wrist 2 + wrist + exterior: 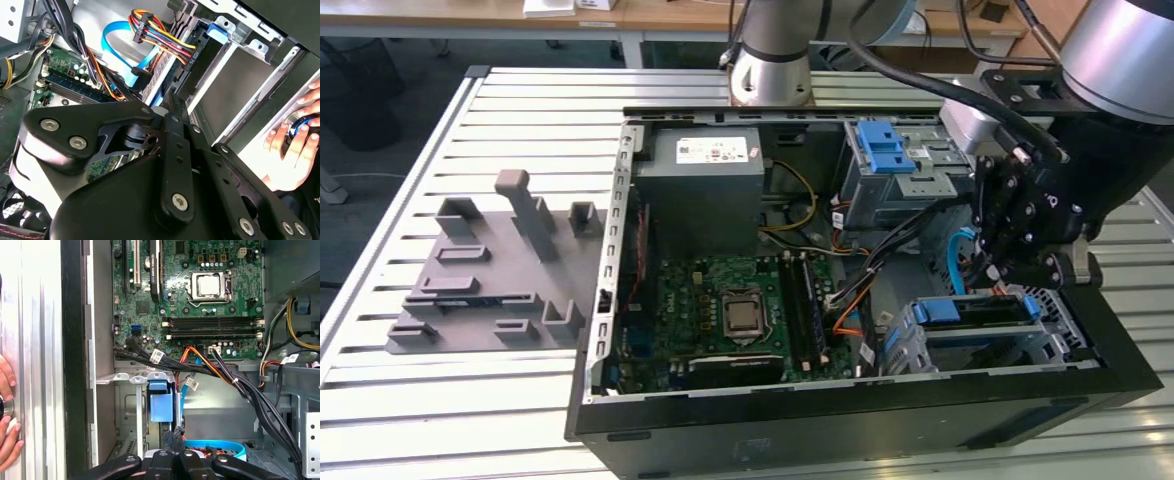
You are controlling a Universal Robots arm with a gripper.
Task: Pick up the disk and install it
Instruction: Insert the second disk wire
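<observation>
The disk (977, 312) sits level in its bay, long axis along the computer case (854, 420); I cannot tell the claw's (1025, 262) grip.

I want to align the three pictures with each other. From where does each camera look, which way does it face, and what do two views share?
Exterior view: off the arm, above one corner, looking down into the open computer case; the arm and gripper hang over the drive cage.
First wrist view: on the arm, looking down at the motherboard; gripper linkage at the edge.
Second wrist view: on the arm, looking along the linkage towards the coloured cables.
Both wrist views share a person's hand.
</observation>
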